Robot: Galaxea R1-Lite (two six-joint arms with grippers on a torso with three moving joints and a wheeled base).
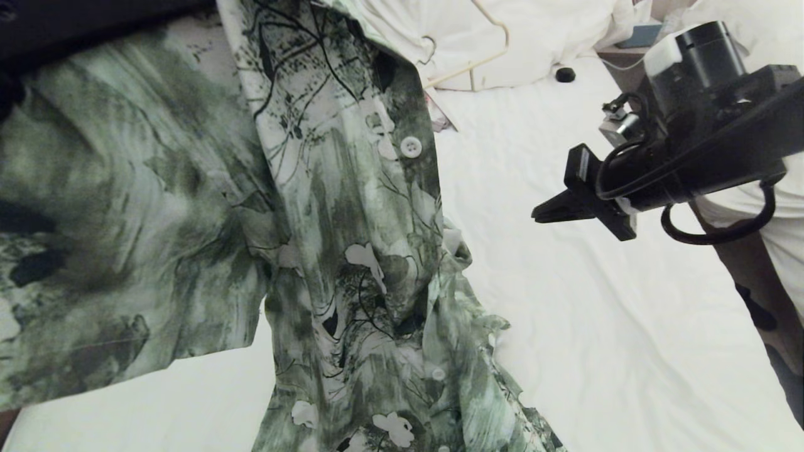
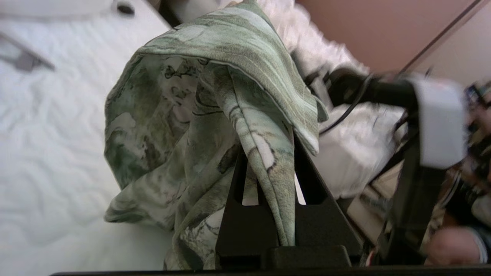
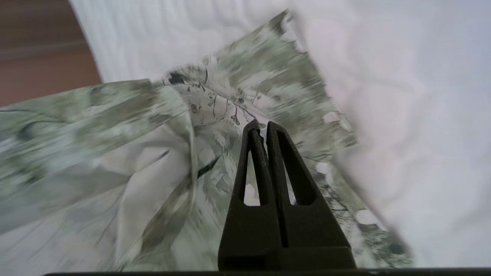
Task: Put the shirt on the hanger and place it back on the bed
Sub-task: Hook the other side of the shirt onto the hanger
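Note:
The green-and-white flowered shirt (image 1: 326, 238) hangs lifted above the bed (image 1: 597, 326) and fills the left half of the head view, with its button edge facing me. In the left wrist view my left gripper (image 2: 268, 153) is shut on a fold of the shirt (image 2: 215, 96), which drapes over the fingertips. My right gripper (image 1: 541, 213) hovers to the right of the shirt, shut and empty, pointing toward it. From the right wrist its closed tips (image 3: 262, 126) sit just above the shirt cloth (image 3: 161, 145). The cream wire hanger (image 1: 487, 58) lies on the pillow at the bed's head.
A big white pillow (image 1: 553, 31) lies at the head of the bed, with a small black round object (image 1: 565, 75) beside it. A bedside table (image 1: 628, 55) and another white bed (image 1: 772, 213) stand at the right, across a narrow patterned floor strip (image 1: 754, 301).

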